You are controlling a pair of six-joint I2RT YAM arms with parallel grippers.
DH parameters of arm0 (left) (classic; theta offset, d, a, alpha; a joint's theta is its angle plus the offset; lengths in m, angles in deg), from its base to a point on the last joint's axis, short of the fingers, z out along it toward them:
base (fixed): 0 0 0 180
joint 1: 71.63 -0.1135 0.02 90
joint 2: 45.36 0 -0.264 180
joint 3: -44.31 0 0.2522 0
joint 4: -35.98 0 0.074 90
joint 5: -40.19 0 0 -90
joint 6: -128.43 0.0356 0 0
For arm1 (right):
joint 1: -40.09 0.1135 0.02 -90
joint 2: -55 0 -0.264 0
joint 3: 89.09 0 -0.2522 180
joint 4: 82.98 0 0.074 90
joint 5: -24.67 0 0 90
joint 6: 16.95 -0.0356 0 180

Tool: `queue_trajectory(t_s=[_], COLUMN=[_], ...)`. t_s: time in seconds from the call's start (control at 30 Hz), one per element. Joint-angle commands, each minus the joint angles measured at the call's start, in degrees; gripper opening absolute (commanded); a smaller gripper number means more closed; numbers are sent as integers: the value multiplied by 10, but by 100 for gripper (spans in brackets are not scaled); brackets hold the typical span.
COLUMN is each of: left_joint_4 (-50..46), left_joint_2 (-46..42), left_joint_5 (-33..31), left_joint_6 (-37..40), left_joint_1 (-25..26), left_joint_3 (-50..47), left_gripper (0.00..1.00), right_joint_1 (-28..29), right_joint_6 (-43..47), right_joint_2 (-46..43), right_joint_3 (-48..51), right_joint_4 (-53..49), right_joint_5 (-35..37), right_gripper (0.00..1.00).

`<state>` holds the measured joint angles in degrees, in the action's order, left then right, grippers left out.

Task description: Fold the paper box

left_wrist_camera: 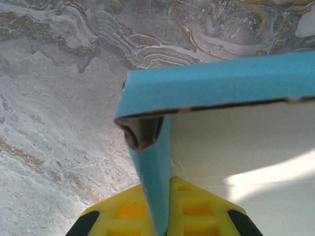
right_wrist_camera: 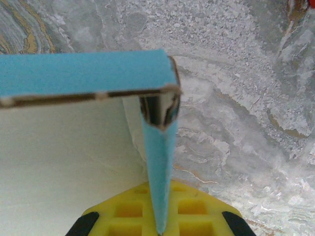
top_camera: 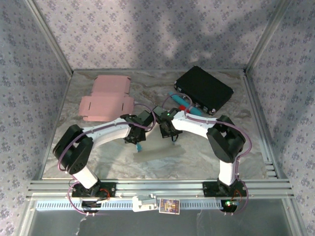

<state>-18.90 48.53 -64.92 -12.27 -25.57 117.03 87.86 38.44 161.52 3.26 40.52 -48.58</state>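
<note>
- The paper box (top_camera: pixel 158 150) sits in the middle of the marbled table (top_camera: pixel 98 162), between my two arms; from above it reads as a pale panel with a teal edge at its left end.
- My left gripper (left_wrist_camera: pixel 157 219) has its jaws pinching an upright blue wall of the box (left_wrist_camera: pixel 216 83). The wall runs edge-on between my yellow fingers (left_wrist_camera: pixel 123 212).
- In the left wrist view, a second blue wall meets the pinched one at a corner, with the white inner face of the box to the right of it.
- My right gripper (right_wrist_camera: pixel 158 219) also has its jaws pressed onto an upright blue wall of the box (right_wrist_camera: pixel 83 73), edge-on between the yellow fingers (right_wrist_camera: pixel 197 211).
- There the corner is mirrored: the white inner face lies to the left.
- From above, the two grippers are near each other over the box, the left (top_camera: pixel 136 138) at its left end and the right (top_camera: pixel 170 132) near its upper edge.
- A flat pink cardboard sheet (top_camera: pixel 106 98) lies at the far left of the table, well apart from the box.
- A black case (top_camera: pixel 204 88) lies at the far right, with some teal and red items (top_camera: pixel 184 102) just beside it.
</note>
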Motion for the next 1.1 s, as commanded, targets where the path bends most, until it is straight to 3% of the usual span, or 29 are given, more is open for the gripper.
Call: queue_trajectory(t_s=[0.0,0.2,0.37,0.57,0.77,0.87,1.07], left_joint_4=[-70,-25,-4,5,18,9,-89], left_joint_2=[26,24,2,-16,-20,-18,13], left_joint_5=[-48,-6,15,33,44,36,-28], left_joint_6=[0,23,32,27,22,15,-37], left_joint_1=[6,7,3,1,-2,-1,10], left_joint_3=[12,0,-17,-45,-56,-55,-18], left_gripper=[0,1,20,24,17,0,0], right_joint_1=[2,-4,-5,-5,-5,-5,0], right_joint_6=[10,18,18,15,10,8,9], right_joint_2=[-11,-8,-8,-5,-5,-6,-7], right_joint_3=[11,9,9,6,6,6,10], right_joint_4=[-6,-8,-11,-10,-14,-14,-12], right_joint_5=[-2,-6,-2,-1,1,2,3], right_gripper=[0,0,0,0,0,0,0])
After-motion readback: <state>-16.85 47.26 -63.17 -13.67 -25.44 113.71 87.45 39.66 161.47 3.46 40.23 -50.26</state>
